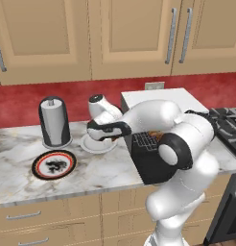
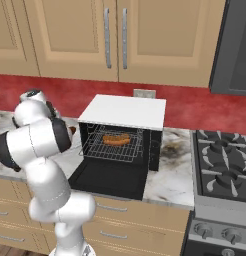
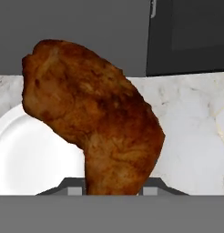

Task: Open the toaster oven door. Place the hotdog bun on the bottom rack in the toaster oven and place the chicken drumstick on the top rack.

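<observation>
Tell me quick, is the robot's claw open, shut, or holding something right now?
Gripper: shut on the chicken drumstick, held above the white plate.

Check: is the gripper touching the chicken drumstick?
Touching. In the hand view the chicken drumstick rises from between the gripper fingertips, lifted above the white plate.

My arm rises from the base, folds at a high elbow and reaches out to the left, forearm running roughly level over the near part of the scene. The gripper point(image 1: 101, 135) hangs at the end of the wrist, pointing down. In the hand view I see its jaws closed around the chicken drumstick point(image 3: 93, 123), gripping the narrow lower end, the bulbous end standing away from the fingertips and tilted to one side.
</observation>
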Controlling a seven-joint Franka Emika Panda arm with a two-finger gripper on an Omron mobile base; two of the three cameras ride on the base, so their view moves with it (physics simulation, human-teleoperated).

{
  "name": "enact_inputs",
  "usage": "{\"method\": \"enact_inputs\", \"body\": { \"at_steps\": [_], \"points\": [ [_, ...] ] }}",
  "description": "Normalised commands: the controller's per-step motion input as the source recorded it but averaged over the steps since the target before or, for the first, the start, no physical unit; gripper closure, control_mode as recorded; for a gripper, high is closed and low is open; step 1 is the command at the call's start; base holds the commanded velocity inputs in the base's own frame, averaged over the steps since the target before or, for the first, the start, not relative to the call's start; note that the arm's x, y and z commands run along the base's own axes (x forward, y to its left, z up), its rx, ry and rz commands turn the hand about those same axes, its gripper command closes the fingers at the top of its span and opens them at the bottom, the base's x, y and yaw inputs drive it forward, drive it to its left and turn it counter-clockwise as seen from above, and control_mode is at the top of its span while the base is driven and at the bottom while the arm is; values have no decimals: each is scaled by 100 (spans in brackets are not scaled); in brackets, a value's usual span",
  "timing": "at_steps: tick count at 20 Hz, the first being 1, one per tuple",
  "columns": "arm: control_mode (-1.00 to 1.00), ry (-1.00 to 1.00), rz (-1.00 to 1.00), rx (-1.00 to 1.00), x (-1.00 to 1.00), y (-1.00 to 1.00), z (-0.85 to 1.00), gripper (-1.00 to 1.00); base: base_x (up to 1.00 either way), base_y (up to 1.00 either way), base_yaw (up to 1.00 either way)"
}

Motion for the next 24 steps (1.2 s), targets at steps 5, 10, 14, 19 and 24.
{"method": "enact_inputs", "body": {
  "at_steps": [5,10,14,19,24],
  "points": [
    [-100,-1,0,0,-100,-7,70,100,0,0,0],
    [-100,8,-2,2,-100,-23,57,100,0,0,0],
    [-100,9,-1,6,-89,-89,23,100,0,0,0],
    [-100,1,-1,0,-48,-95,1,100,0,0,0],
    [-100,0,13,0,8,-68,0,100,0,0,0]
  ]
}}
